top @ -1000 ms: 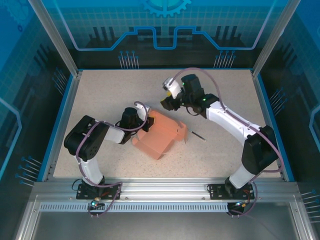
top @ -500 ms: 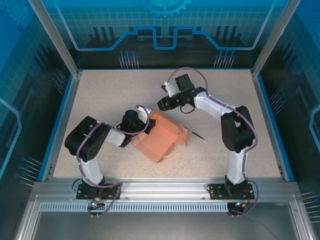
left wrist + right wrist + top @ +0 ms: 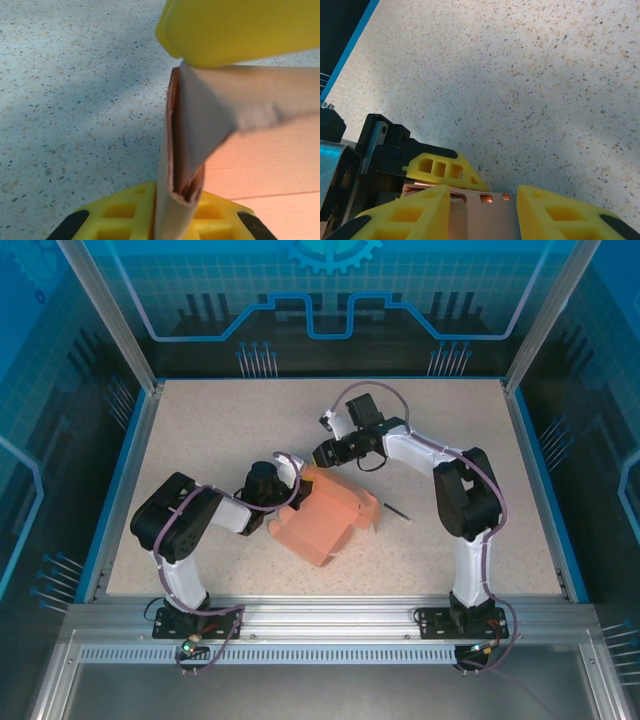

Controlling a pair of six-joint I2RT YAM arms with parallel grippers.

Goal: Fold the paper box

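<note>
Mid speckled table (image 3: 200,430): salmon-pink thin cardboard paper box (image 3: 322,525), part-folded. left gripper (image 3: 292,492) pinching folded flap at box's far-left corner. right gripper (image 3: 320,454) fingers spread, astride box's far edge.

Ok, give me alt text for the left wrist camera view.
A folded flap of the salmon-pink thin cardboard paper box spans the gap between the two yellow fingers of the left gripper, touching both. The speckled table lies to its left.
</note>
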